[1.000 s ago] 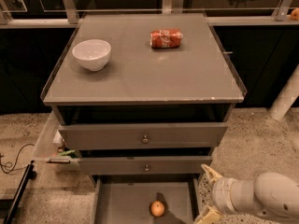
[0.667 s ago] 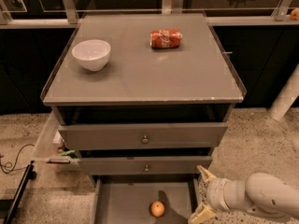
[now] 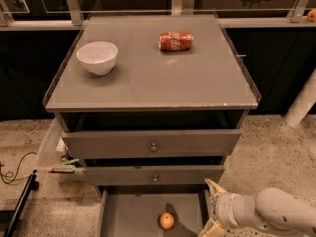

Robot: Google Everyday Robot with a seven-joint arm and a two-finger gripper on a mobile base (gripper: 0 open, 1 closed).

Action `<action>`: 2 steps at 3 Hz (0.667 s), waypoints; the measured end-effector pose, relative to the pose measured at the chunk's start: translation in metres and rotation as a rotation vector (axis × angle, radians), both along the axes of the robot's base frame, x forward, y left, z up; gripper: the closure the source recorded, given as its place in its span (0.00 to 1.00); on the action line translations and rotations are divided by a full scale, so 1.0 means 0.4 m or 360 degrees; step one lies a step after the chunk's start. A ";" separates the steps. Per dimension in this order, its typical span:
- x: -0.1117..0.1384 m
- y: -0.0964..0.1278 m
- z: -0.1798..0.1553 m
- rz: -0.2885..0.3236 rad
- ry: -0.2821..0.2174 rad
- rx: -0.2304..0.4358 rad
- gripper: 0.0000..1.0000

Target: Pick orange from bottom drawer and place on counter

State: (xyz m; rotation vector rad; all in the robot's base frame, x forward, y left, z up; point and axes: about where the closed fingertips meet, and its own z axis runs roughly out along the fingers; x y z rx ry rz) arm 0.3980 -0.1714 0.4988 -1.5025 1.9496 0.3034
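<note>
The gripper (image 3: 210, 209), open and empty, hangs at the right of the bottom drawer (image 3: 129, 214) — the orange (image 3: 166, 220) lies just left.

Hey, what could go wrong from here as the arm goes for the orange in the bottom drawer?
The open gripper sits by the right wall of the bottom drawer and may snag it. The orange lies loose on the flat floor; a nudge could roll it. Lifting might hit the middle drawer above.
</note>
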 end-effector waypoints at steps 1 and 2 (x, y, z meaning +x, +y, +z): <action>0.010 -0.004 -0.092 0.0032 -0.0055 -0.0037 0.00; 0.018 -0.012 -0.214 0.0087 -0.0102 0.0025 0.00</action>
